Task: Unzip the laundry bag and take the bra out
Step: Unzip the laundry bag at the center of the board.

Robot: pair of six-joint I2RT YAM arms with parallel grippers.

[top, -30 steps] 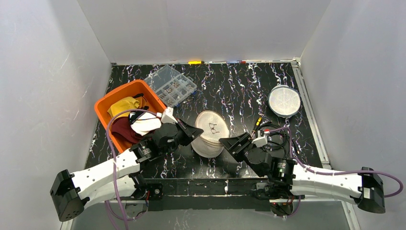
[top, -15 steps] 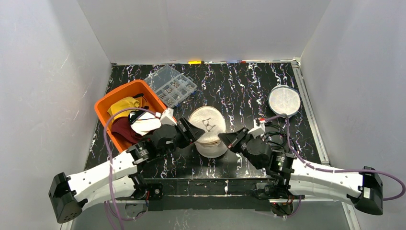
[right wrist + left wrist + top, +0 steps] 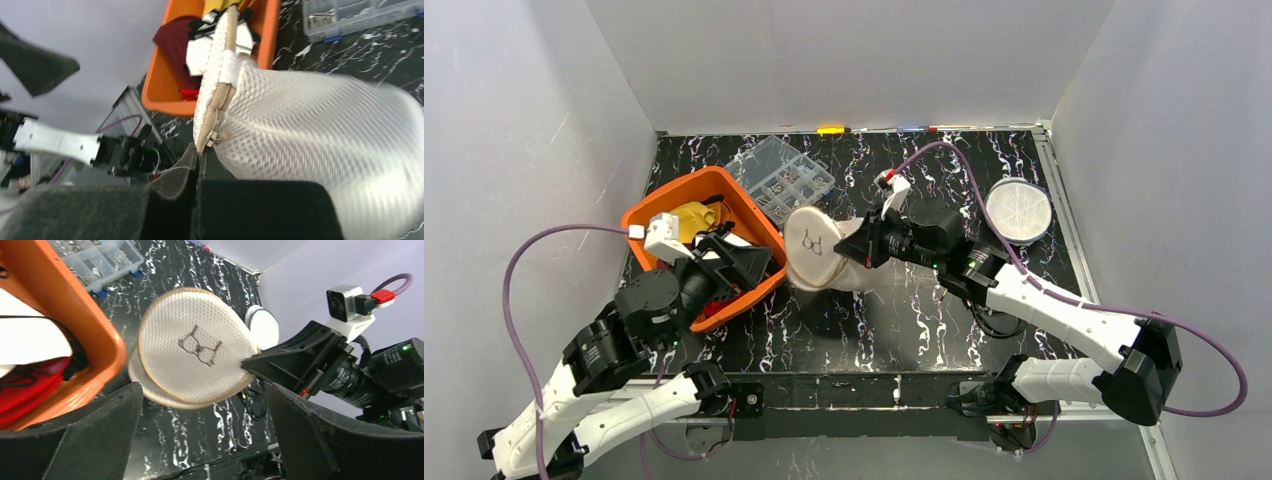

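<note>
The right end effector (image 3: 867, 247) pinches the laundry bag (image 3: 816, 250) just right of the orange bin (image 3: 724, 185). The left end effector (image 3: 759, 262) gapes open. The bag is white mesh, tan-edged.

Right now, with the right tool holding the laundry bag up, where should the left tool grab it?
Likely the tan rim of the laundry bag opposite the right tool, approached from the left. The bag hangs lifted with that rim exposed, and the open left tool faces it.

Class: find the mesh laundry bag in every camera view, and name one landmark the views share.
Top external: bag centre, right of the orange bin.
Left wrist: bag centre, bin at left.
Right wrist: bag fills the right, bin upper left.
Shared landmark: the orange bin.
</note>
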